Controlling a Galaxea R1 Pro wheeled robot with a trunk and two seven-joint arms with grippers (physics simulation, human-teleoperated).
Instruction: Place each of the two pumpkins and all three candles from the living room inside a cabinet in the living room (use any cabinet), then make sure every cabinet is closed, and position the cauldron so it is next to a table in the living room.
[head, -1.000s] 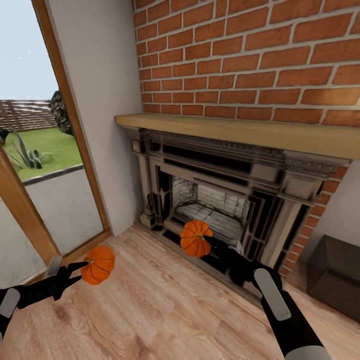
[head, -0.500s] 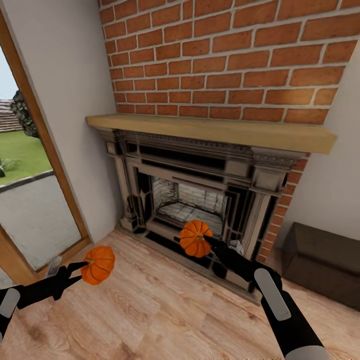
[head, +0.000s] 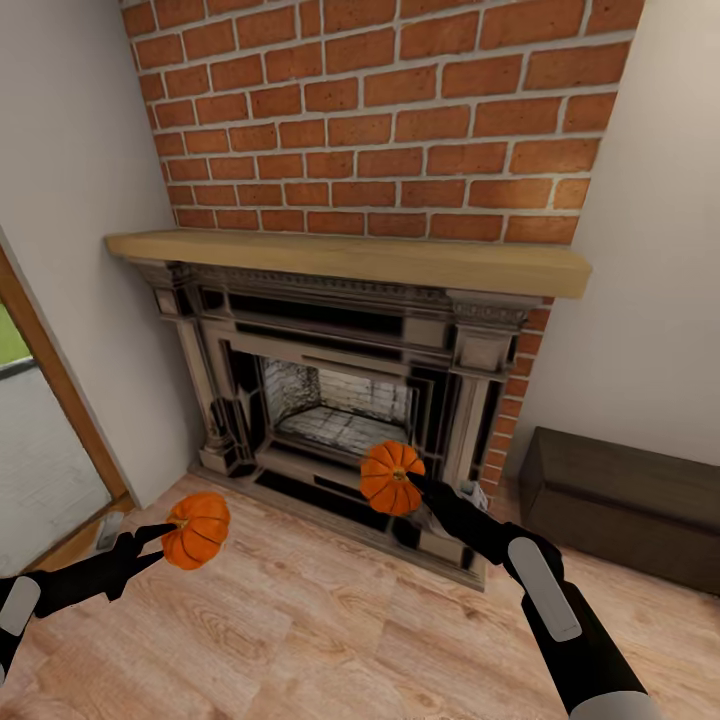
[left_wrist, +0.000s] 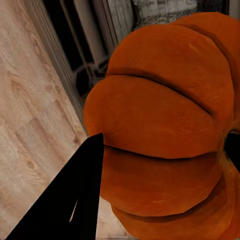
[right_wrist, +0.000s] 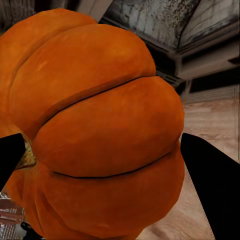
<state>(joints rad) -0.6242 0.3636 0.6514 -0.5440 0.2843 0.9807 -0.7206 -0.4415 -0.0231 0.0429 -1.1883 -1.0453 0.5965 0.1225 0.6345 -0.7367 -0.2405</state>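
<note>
I have one pumpkin in each hand, both carried in the air in front of the fireplace (head: 340, 400). My left hand (head: 160, 535) is clamped on the left pumpkin (head: 197, 530), which hangs over the wooden floor (head: 330, 620) out from the fireplace's left pillar; in the left wrist view that pumpkin (left_wrist: 165, 130) sits against a dark finger (left_wrist: 75, 200). My right hand (head: 420, 490) grips the right pumpkin (head: 392, 478), held just before the fireplace's opening, near its right pillar; in the right wrist view this pumpkin (right_wrist: 100, 130) sits between the two dark fingers (right_wrist: 210, 180). The wooden mantel (head: 350, 258) tops the fireplace, with the red brick wall (head: 370, 110) rising above it. To the right of the fireplace, against the pale wall, stands the low dark-brown cabinet (head: 625, 500), its fronts shut as far as I can see. Left of the fireplace a wooden door frame (head: 60, 400) borders a glass pane
</note>
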